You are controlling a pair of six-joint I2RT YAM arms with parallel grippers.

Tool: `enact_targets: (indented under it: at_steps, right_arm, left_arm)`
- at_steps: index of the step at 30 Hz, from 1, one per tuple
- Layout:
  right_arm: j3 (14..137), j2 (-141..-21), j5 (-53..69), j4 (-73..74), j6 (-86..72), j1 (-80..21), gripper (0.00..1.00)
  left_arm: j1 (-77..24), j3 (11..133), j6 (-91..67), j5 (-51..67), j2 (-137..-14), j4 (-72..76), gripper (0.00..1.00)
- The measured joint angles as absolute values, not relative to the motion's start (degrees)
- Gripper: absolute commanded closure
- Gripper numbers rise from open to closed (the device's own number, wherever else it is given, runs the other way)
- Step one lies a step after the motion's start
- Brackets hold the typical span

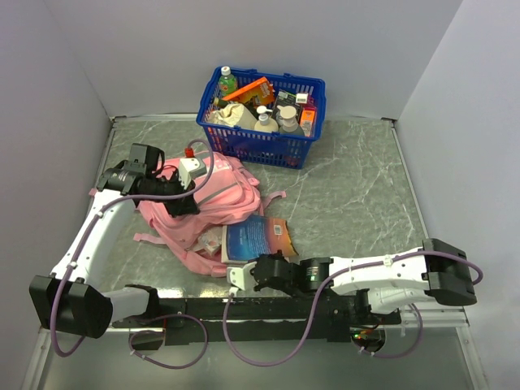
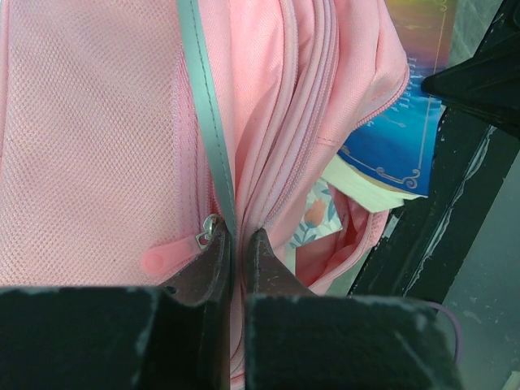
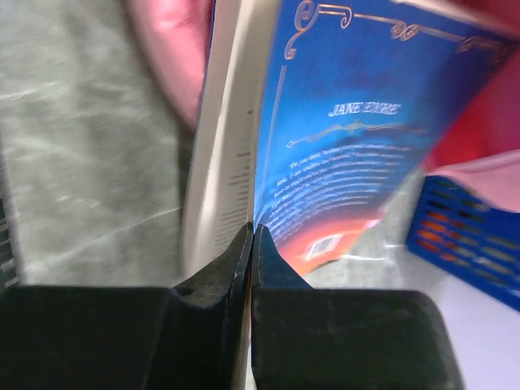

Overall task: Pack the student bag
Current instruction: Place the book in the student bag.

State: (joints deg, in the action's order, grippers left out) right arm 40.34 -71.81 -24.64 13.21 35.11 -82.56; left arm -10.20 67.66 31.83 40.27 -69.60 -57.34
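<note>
The bag (image 1: 213, 199) lies at the left of the surface (image 1: 357, 187), left pincer (image 2: 238, 248) clamped shut on fabric beside its zip, while the nearer right pincer (image 3: 251, 240), closed on the cover edge of the book (image 3: 341, 146), has the book's length running ahead toward the bag's mouth

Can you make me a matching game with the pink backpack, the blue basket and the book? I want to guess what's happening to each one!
Things:
1. backpack
2. basket
3. book

Places:
A. pinched by the right gripper
B. at the far edge of the table, full of bottles
C. pinched by the left gripper

Pairs: 1-C, 2-B, 3-A
</note>
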Motion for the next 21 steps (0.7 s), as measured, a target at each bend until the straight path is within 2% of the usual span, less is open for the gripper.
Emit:
enact_targets:
  at_steps: [13, 21]
  right_arm:
    - [40.7, -74.6, -31.7, -4.9, 58.6, -82.5, 1.0]
    - [49.6, -86.4, -32.3, -13.4, 68.8, -82.5, 1.0]
  left_arm:
    - [-10.2, 67.7, 31.9, 40.7, -70.2, -57.4, 0.99]
    - [-9.8, 67.7, 32.3, 40.2, -70.3, -58.2, 0.99]
